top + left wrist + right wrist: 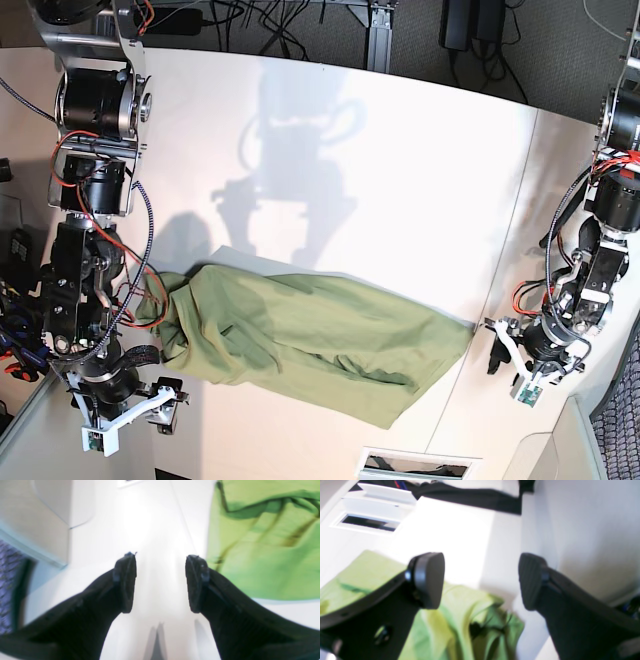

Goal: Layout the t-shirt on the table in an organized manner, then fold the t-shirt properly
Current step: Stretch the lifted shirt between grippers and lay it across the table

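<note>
Left wrist view: one t-shirt (265,545) fills the 2 o'clock area, bright green here, creased with dark fold lines, lying on the white table (155,525). The left gripper (161,582) has two black fingers spread well apart, released, with only bare table between them; the shirt's edge lies just beside the finger on the 3 o'clock side, and whether they touch I cannot tell. Right wrist view: the same shirt shows as a rumpled heap from 9 to 6 o'clock, its folds bunched below the right gripper (481,580). That gripper's two fingers stand wide apart, grasping nothing; one pad (428,580) sits in front of the cloth, the other over white surface. A slot (368,522) in the table lies at 10 o'clock. Base view: the single olive-green shirt (300,340) lies stretched across the table's lower middle, bunched toward 9 o'clock and tapering to a corner at 3 o'clock. Two arms are seen, the right gripper (130,415) at 8 o'clock near the bunched end, the left gripper (530,365) at 4 o'clock just beyond the corner.
</note>
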Controlling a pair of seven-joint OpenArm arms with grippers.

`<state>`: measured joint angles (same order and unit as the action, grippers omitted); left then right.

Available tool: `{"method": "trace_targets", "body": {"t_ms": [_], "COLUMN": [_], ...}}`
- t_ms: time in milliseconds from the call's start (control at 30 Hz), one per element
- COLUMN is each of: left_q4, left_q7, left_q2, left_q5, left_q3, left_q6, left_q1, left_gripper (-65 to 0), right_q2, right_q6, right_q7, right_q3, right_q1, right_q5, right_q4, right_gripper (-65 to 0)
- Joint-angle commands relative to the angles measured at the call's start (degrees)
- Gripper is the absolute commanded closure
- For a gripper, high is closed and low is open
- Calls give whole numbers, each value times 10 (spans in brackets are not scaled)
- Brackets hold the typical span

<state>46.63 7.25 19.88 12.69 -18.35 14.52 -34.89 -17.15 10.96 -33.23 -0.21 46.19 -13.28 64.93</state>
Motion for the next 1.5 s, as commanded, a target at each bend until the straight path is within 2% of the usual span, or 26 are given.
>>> {"method": "trace_targets", "body": {"t_ms": [0,100,267,367,467,633,833,900,967,1067,1100,1167,1233,1267,1333,1400,1467], "left_q4": [9,9,9,-5,-39,-74,-101,-114,-127,-141,-143,-144,-144,-144,-144,-144,-144], "left_q7": [-14,-14,-14,-16,-42,-75,-97,-105,-114,-129,-131,-135,-137,-137,-138,-137,-137], "left_q2": [0,-16,-29,-29,-34,-53,-78,-82,-87,-95,-98,-107,-115,-118,-117,-109,-96], "left_q5": [3,1,-3,-3,-3,-3,-3,-4,-5,-20,-25,-35,-52,-59,-62,-61,-61], "left_q3": [-2,-15,-29,-29,-29,-29,-29,-29,-29,-29,-29,-29,-29,-29,-29,-29,-29], "left_q6": [-2,-2,-4,-4,-4,-4,-4,-11,-35,-36,-36,-36,-44,-55,-91,-124,-126], "left_q1": [-17,-12,-4,-3,-3,-3,-3,-3,-3,-3,-3,-3,-4,-5,-7,-13,-23], "left_gripper": [-349,-349,-349,-349,-349,-349,-349,-349,-349,-348,-345,-294,-164,-99,-11,0,0], "right_q2": [-1,2,6,17,30,54,74,79,82,86,86,86,86,86,86,81,72], "right_q6": [-1,2,1,0,-3,-9,-14,-14,-14,-14,-14,-14,-14,-14,-14,-14,-14], "right_q7": [-2,-20,-16,2,30,73,77,77,78,81,84,87,87,87,87,88,88], "right_q3": [2,0,0,0,0,0,0,0,0,0,0,0,0,0,0,0,0], "right_q1": [17,-2,-77,-119,-145,-153,-153,-155,-155,-156,-156,-155,-156,-155,-154,-151,-151], "right_q5": [-3,-3,-2,6,29,59,93,100,99,101,101,101,101,102,118,134,133], "right_q4": [10,10,4,-15,-43,-81,-82,-82,-82,-82,-82,-82,-82,-82,-82,-79,-69], "right_gripper": [-445,-445,-445,-445,-445,-445,-441,-356,-209,-21,0,0,0,0,0,0,0]}}
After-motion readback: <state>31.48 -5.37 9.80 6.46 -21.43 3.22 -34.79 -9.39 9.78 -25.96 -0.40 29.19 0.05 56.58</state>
